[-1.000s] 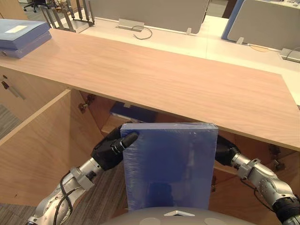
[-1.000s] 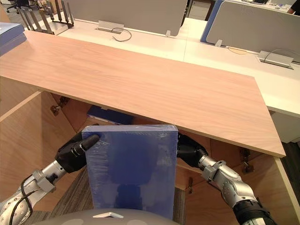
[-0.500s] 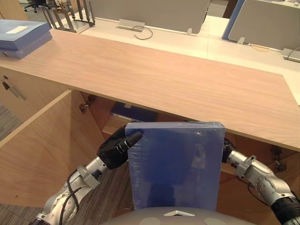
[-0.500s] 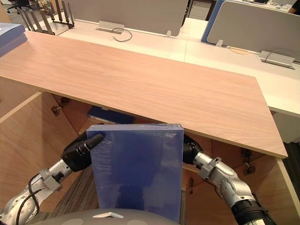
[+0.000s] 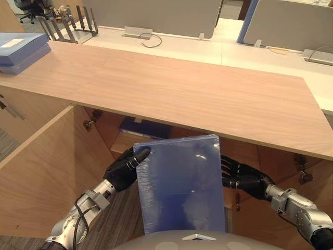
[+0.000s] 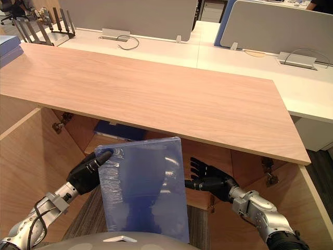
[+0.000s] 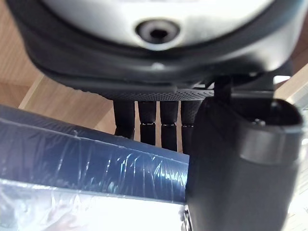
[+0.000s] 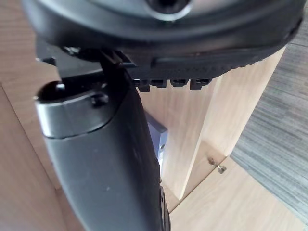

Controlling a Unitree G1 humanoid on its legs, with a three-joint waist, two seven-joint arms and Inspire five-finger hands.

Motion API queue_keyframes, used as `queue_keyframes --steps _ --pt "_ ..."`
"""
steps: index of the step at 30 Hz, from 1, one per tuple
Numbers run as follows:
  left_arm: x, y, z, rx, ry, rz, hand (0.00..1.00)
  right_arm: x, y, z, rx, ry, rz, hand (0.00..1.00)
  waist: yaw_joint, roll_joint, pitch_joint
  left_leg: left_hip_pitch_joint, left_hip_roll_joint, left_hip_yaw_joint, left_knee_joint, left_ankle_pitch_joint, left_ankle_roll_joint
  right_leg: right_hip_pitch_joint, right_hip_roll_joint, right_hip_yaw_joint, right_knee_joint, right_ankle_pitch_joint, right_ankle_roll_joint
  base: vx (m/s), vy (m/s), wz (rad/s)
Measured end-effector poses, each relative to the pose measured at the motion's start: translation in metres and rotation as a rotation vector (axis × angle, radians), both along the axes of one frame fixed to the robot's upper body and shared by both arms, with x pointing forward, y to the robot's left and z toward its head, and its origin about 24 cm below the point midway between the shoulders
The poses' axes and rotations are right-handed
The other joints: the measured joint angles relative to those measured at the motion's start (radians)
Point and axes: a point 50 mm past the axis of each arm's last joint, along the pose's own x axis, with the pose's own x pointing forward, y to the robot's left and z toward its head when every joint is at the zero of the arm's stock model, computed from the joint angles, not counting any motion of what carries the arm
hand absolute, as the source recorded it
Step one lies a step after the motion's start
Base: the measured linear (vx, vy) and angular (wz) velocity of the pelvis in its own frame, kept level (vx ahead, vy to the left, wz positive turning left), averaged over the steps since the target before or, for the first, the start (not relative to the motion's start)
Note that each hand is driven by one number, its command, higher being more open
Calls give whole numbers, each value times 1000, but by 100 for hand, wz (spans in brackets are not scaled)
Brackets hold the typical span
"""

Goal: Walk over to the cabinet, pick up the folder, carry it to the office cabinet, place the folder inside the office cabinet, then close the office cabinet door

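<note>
- Office cabinet [image 5: 182,88]: big wooden top w/ the open bay underneath. Near edge of that top hangs right over the way in, so could clip the folder's upper edge if pushed in too high, imo.
- Left door [image 5: 36,166]: swung wide open, just left of the left arm. Could get an elbow bump on the way in, and needs shutting afterwards anyway.
- Folder [image 5: 182,192]: blue, shiny wrap, held roughly upright w/ a slight tilt, low in front of the bay and not yet inside. Looks slippery, so prob the main thing to worry about.
- 2nd blue folder [image 6: 119,130]: lying flat on the shelf inside, far left part of the bay. Might block the slot or get shoved back if aimed at that side.
- Left hand [image 5: 122,169]: clamped on the folder's upper left corner, thumb on the near face, fingers behind (same in the left wrist view). Just a corner pinch, so could swing or slide out under its own weight.
- Right hand [image 6: 210,179]: fingers straight and spread, just beside the folder's right edge, not wrapped round it; can't tell if touching. No real support on that side = likely tip to the right.
</note>
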Motion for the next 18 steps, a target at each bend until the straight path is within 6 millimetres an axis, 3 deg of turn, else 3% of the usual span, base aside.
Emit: queue_keyframes --steps 9,18 --pt "2 6 -19 38 52 43 0 7 7 1 46 -40 -26 100 -26 -6 3 19 -7 12 -69 43 1 -19 -3 2 -8 18 1 -5 -3 -3" --pt "4 7 -27 98 67 45 0 10 13 -1 83 -59 -58 100 -37 -34 18 19 -16 11 -102 77 4 -24 -4 3 -37 48 4 -52 -8 -1"
